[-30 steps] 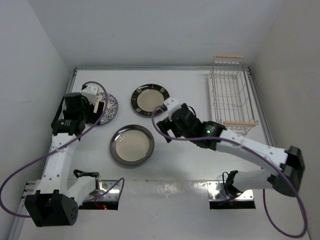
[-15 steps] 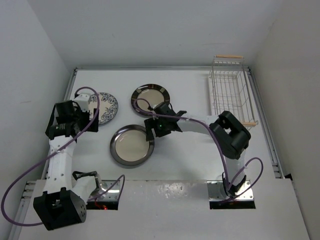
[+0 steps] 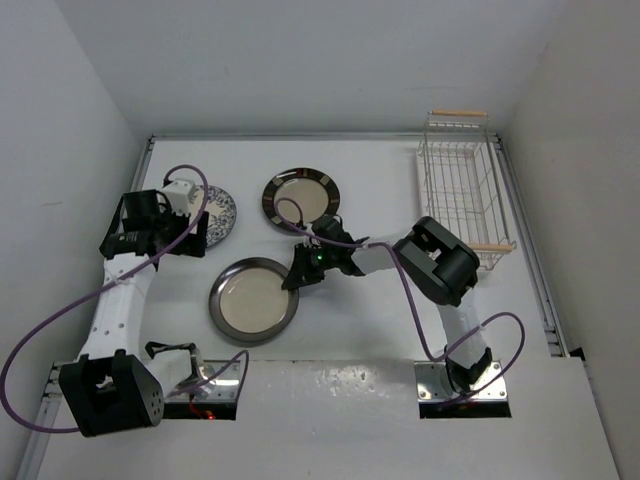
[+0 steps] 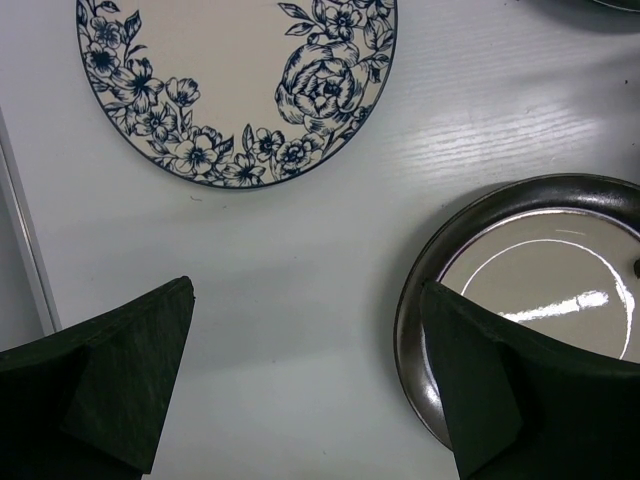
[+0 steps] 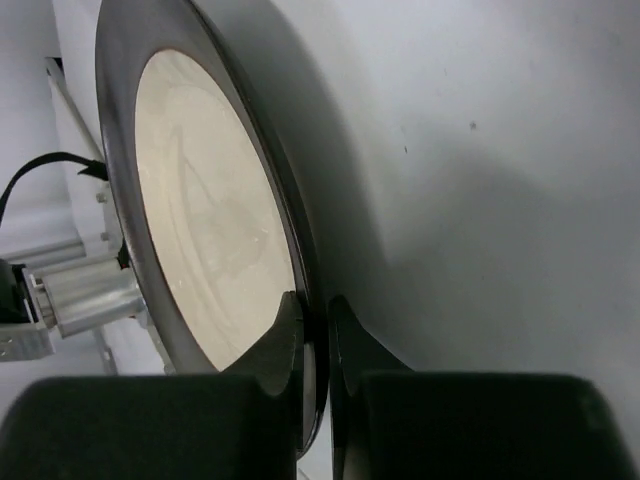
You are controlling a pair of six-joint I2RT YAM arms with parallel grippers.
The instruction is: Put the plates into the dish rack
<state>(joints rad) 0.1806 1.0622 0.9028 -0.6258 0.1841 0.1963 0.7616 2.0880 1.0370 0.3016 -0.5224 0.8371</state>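
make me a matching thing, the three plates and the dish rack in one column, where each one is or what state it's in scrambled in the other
Column one
1. blue-and-white plate
2. striped-rim plate
3. grey-rimmed plate
4. dish rack

Column two
a. far right, no plates in it
b. rim between the jaws of the right gripper
c. far left, partly hidden by the left arm
d. lying free at the back centre, nothing touching it

Pairs: 1-c, 2-d, 3-b, 4-a
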